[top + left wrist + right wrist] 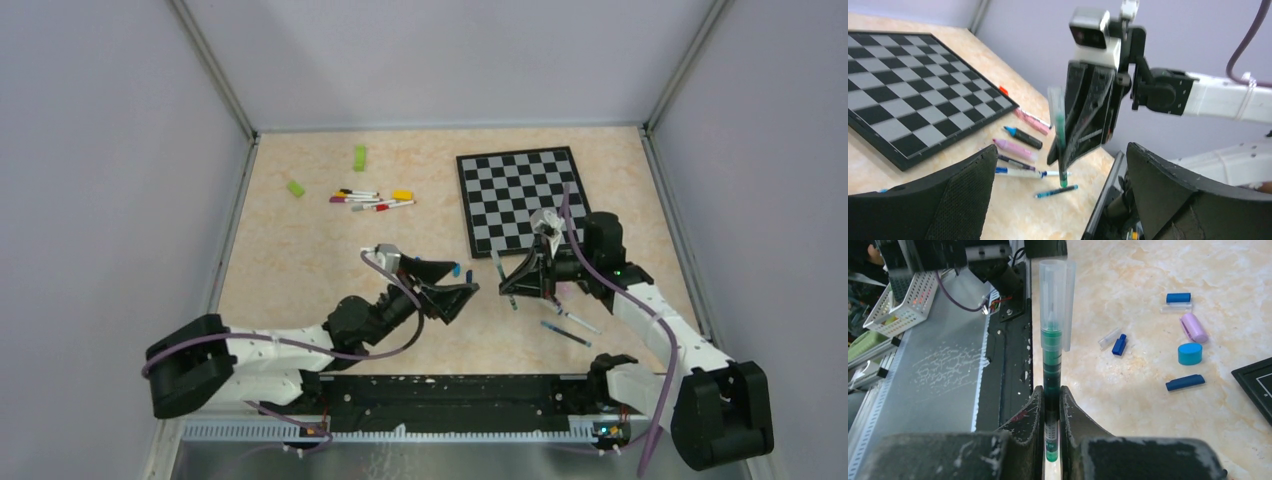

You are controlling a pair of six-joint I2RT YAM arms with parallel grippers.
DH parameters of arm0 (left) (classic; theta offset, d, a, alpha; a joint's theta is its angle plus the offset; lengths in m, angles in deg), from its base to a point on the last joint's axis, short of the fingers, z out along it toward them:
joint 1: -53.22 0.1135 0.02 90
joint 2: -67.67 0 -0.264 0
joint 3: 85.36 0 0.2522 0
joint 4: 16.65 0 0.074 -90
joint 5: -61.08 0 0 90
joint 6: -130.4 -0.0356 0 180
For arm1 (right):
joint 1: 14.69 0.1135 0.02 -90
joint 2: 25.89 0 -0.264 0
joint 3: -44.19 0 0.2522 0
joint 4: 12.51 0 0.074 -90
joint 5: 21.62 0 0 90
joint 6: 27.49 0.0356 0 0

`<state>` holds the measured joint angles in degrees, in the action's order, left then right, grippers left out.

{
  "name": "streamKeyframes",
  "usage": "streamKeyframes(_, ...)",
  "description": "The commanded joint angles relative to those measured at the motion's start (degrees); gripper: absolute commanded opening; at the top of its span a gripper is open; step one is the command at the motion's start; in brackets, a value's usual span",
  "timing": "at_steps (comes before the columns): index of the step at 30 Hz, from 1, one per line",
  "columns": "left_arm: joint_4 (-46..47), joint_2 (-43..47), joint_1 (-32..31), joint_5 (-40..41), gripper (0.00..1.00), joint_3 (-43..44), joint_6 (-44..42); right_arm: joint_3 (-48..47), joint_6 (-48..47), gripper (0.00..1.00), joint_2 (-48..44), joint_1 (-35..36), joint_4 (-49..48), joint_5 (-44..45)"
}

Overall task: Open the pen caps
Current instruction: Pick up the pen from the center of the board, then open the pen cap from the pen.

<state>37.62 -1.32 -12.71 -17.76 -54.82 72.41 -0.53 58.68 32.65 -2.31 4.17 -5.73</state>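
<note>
Right gripper (1050, 395) clamps the green pen (1051, 365) upright, clear cap (1055, 300) fitted. Left gripper (462, 280) stands wide open. Right wrist view: loose caps (1190, 353) on the table (1148, 270). Left wrist view: spare pens (1023, 137) beside the chessboard (908, 100).

I pinch a green pen (1052, 365) in my right gripper (1052, 392). It stands up with a see-through cap (1057, 295) over its top end. Loose pen caps (1190, 353) lie on the table (1148, 270) beside it: two dark blue, one light purple, one round and light blue, and a tiny blue one. More pens (1023, 136) lie flat on the table too, some pink and one black with a blue tip.
</note>
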Motion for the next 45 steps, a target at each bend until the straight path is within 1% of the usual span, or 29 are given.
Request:
streamKeyframes(1,-14.26,8.26,4.10,-3.08,0.99,3.18,1.03,-3.68,-12.88,0.00,-0.53,0.59,11.09,-1.54)
streamKeyframes(3,-18.60,9.05,5.05,-3.01,0.99,5.34,3.66,-3.92,-12.38,0.00,-0.04,0.60,11.45,-1.07)
streamKeyframes(5,-18.53,8.16,5.03,-2.27,0.99,6.37,6.14,-3.86,-11.70,0.00,0.35,0.58,11.36,-0.52)
streamKeyframes(8,-19.59,4.39,5.04,-1.72,0.99,9.91,9.17,-3.85,-10.23,0.00,0.77,0.57,10.68,0.64)
streamKeyframes(10,-23.72,1.16,5.05,-0.89,0.98,13.91,12.66,-3.83,-9.83,0.00,0.82,0.54,10.49,1.24)
streamKeyframes(12,-31.03,-2.38,4.94,1.00,0.93,18.99,16.22,-3.70,-9.32,0.00,0.87,0.54,10.10,1.59)
streamKeyframes(16,-57.12,-9.61,4.32,7.41,0.88,33.60,26.81,-3.58,-8.52,0.00,1.11,0.56,9.73,2.67)
streamKeyframes(18,-63.33,-11.63,3.84,9.76,0.86,37.86,28.96,-3.58,-8.34,0.00,1.14,0.71,9.50,2.91)
streamKeyframes(22,-63.71,-12.34,3.05,11.85,0.70,38.96,31.15,-3.51,-7.59,0.00,1.23,0.63,8.86,3.39)
streamKeyframes(24,-65.88,-12.77,2.85,12.79,0.66,40.18,32.08,-3.38,-7.17,0.00,1.27,0.64,8.59,3.87)
streamKeyframes(26,-67.64,-13.15,2.50,13.61,0.65,41.34,32.72,-3.32,-6.62,0.00,1.29,0.72,8.08,4.39)
streamKeyframes(31,-67.77,-13.77,1.60,15.44,0.58,42.20,33.41,-3.17,-3.85,0.00,2.04,0.74,6.56,5.14)
streamKeyframes(32,-67.77,-13.92,1.60,15.41,0.58,42.32,33.31,-3.18,-3.19,0.00,2.22,0.75,6.25,5.17)
streamKeyframes(35,-67.12,-14.23,1.44,14.71,0.51,42.50,33.17,-2.93,-1.68,0.00,2.52,0.82,5.30,5.59)
streamKeyframes(39,-66.94,-14.87,1.22,14.42,0.48,43.10,33.12,-2.87,-1.09,0.00,2.77,1.07,4.85,6.56)
streamKeyframes(43,-67.02,-15.99,1.16,13.20,0.43,44.00,33.25,-3.04,-1.00,0.00,3.13,1.36,5.14,7.89)
streamKeyframes(45,-66.82,-16.53,1.07,12.54,0.39,44.40,33.48,-3.16,-1.00,0.00,3.41,1.51,5.31,8.26)
